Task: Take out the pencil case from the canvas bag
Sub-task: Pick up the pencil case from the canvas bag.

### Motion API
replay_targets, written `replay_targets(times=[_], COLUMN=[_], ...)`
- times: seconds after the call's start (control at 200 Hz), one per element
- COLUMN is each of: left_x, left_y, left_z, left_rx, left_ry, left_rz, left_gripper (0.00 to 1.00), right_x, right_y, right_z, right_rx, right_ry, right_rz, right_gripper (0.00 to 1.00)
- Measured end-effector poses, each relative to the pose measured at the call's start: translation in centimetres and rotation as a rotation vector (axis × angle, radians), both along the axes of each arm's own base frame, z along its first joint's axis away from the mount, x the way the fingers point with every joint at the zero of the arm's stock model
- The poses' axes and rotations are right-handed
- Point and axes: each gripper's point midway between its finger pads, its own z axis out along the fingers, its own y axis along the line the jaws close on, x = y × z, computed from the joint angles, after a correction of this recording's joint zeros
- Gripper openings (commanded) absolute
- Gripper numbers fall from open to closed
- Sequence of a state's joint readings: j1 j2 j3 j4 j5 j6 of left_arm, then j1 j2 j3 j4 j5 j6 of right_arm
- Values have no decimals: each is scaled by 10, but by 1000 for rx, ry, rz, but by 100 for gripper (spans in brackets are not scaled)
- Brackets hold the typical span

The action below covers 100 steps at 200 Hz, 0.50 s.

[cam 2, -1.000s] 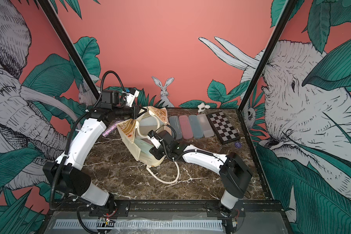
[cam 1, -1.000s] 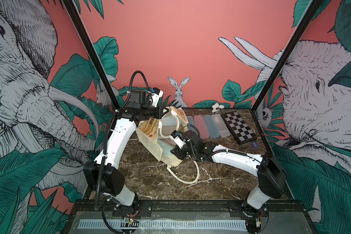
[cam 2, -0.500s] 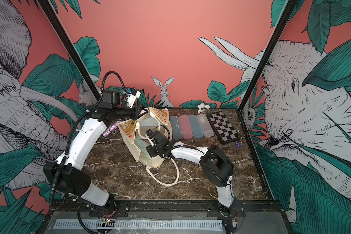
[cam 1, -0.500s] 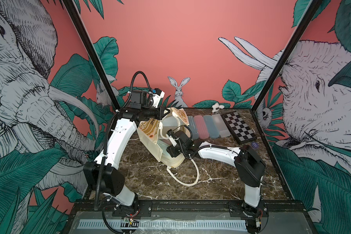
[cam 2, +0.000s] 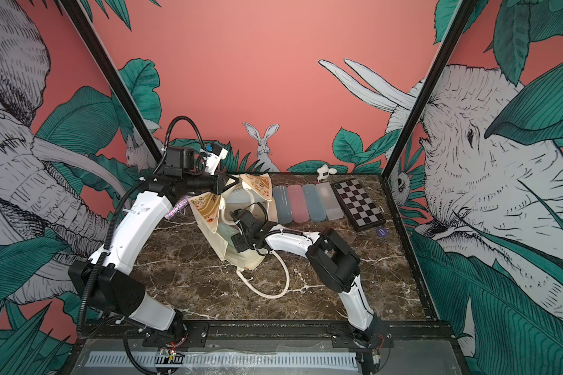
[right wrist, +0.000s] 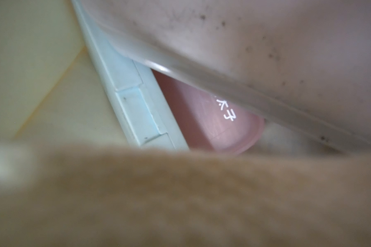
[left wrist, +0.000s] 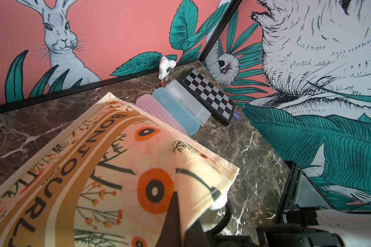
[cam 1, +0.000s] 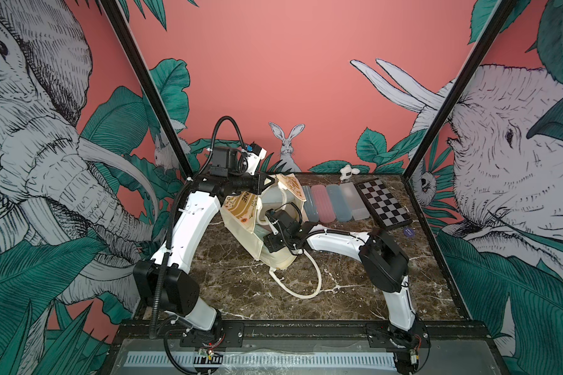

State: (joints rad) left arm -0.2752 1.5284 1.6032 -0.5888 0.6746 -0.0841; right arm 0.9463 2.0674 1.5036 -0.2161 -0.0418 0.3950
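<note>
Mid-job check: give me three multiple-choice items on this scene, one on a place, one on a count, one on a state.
1. Where is the right pincer?
A) against the back wall
B) inside the mouth of the canvas bag
C) at the table's front edge

2. How many cases lie in the row beside the chessboard?
A) two
B) six
C) four

3. What is the left pincer doing?
A) shut on the bag's rim
B) open in the air
C) holding a case

Key:
1 B, the arm's end dips into the open bag in both top views.
2 C, grey-blue, pink, blue and clear.
3 A, the left wrist view shows its finger pinching the printed fabric.
</note>
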Motion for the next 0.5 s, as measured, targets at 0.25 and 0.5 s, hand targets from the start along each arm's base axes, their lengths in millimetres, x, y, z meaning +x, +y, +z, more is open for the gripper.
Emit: replay_targets(times=[0.25,0.5], left_x=[-15,-20], left_y=[-4,-3], left_z=[-7,-9], left_rx=[-14,-17], left_ry=[-12,-23], left_rz=[-16,-11], left_gripper=[0,0], right_x=[-5,-10], right_y=[0,-2], right_z=[-9,-15], right_rx=[4,8], right_ry=[62,88], right_rz=[5,15], right_gripper=[63,45])
